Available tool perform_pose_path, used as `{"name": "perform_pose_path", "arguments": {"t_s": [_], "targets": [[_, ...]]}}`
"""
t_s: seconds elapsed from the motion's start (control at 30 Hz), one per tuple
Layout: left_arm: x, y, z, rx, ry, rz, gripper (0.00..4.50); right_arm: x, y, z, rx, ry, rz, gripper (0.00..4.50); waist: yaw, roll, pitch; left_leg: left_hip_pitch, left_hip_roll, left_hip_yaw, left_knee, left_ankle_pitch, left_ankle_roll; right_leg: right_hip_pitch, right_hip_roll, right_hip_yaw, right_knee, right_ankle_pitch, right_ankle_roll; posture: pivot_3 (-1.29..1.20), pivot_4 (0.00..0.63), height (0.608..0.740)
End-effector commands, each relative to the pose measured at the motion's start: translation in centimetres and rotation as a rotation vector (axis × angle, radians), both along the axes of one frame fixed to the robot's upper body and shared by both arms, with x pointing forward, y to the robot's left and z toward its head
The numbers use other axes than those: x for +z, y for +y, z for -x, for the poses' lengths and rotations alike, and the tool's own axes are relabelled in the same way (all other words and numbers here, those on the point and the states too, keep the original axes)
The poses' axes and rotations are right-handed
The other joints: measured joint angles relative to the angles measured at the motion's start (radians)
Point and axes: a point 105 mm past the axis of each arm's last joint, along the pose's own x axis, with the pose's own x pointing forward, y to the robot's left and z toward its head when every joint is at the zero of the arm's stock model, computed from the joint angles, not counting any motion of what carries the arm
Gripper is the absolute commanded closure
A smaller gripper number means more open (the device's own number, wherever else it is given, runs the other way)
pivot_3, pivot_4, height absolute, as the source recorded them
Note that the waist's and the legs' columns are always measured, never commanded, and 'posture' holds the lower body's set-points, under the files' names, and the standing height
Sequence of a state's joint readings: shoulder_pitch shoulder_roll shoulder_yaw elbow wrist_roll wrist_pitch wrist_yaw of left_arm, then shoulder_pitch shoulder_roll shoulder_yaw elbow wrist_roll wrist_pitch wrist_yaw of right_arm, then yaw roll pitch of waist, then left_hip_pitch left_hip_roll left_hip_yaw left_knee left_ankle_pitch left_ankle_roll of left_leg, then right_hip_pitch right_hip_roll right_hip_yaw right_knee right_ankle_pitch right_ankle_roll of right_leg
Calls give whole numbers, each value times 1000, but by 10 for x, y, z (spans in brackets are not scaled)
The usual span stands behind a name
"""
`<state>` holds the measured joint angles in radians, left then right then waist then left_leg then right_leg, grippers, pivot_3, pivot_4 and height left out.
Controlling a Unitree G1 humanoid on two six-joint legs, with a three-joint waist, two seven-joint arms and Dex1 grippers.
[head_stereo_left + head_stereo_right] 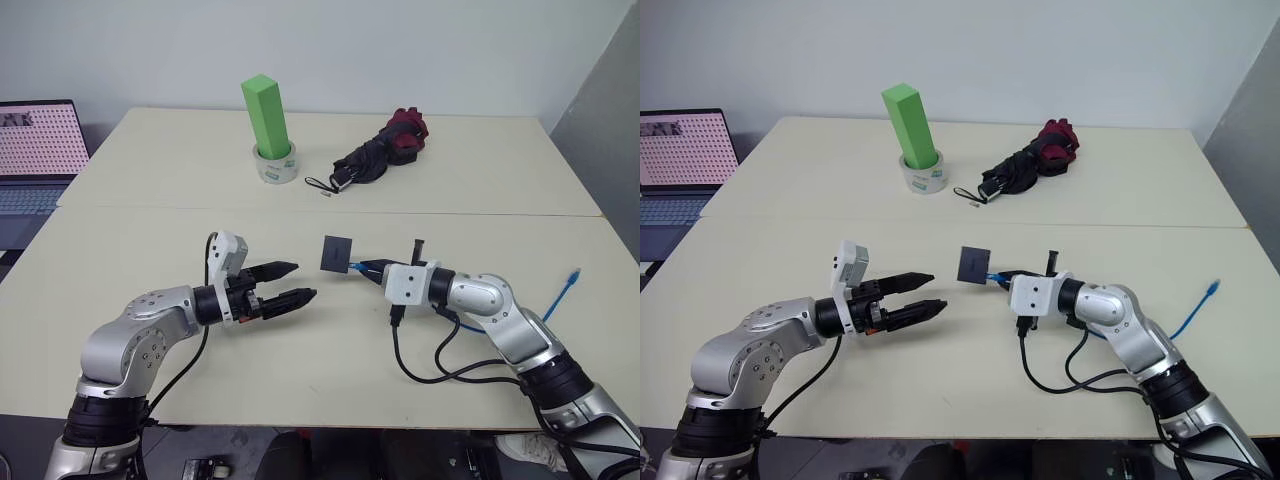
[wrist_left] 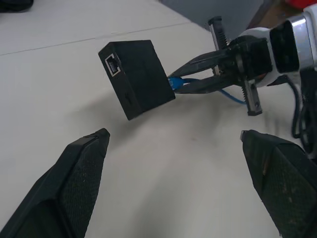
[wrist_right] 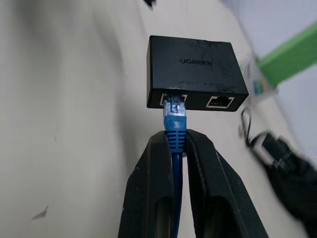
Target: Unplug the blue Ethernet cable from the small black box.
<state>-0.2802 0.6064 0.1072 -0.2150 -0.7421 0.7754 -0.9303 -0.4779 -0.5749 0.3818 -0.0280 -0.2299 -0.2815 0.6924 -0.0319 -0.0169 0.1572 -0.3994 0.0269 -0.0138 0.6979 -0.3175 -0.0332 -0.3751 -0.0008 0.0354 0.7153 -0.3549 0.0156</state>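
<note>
The right gripper [image 3: 174,144] has its fingers pinching the blue cable [image 3: 175,130] just behind the plug. The plug sits in a port of the black box [image 1: 336,254], so the cable is not yet unplugged. The box hangs off the surface [image 1: 330,380] on the end of that plug, tilted, near the middle of the front surface and between the two grippers. The right wrist view shows two ports on the box's near side — the cable in one, the other free. The left wrist view shows another port on the opposite face.

The left gripper [image 1: 292,283] points level toward the box from the robot's left, with its fingers [image 2: 79,183] spread wide. It holds nothing and stays apart from the box.

From the right gripper the cable runs back under the right arm; its far end, with a plug, lies on the surface to the robot's right.

On the far surface stands a green block [image 1: 266,117], upright inside a roll of tape [image 1: 275,166]. Beside it, to the right, lies a folded black umbrella [image 1: 368,160] with a dark red part at its far end. A laptop [image 1: 35,160] sits open off the left edge — its screen lit.
</note>
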Motion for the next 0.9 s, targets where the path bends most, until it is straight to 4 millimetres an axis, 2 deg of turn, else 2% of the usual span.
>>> {"name": "perform_pose_path", "arguments": {"t_s": [0.03, 0.33, 0.37, 0.9], "targets": [[15, -3, 0, -31, -4, 75, 0, 22, 13, 16, 127, -156, -5, 4395, 1, 0, 0, 0, 0, 0, 0, 0, 0, 0, 0, 0, 0, 0, 0, 0, 150, 740], [19, -11, -1, -56, 19, 152, 0, 22, 16, 20, 184, -213, 10, 4395, 0, 0, 0, 0, 0, 0, 1, 0, 0, 1, 0, 0, 0, 0, 0, 0, 150, 740], [19, -11, -1, -56, 19, 153, 352, 22, 16, 21, 186, -217, 12, 4395, 0, 0, 0, 0, 0, 0, 1, 0, 0, 1, 0, 0, 0, 0, 0, 0, 150, 740], [21, -10, 1, -84, 42, 186, 3596, 26, 14, 24, 209, -282, 12, 4395, 1, 0, 0, 0, 0, 0, 1, 0, 0, 1, 0, 0, 0, 0, 0, 0, 150, 740]]}}
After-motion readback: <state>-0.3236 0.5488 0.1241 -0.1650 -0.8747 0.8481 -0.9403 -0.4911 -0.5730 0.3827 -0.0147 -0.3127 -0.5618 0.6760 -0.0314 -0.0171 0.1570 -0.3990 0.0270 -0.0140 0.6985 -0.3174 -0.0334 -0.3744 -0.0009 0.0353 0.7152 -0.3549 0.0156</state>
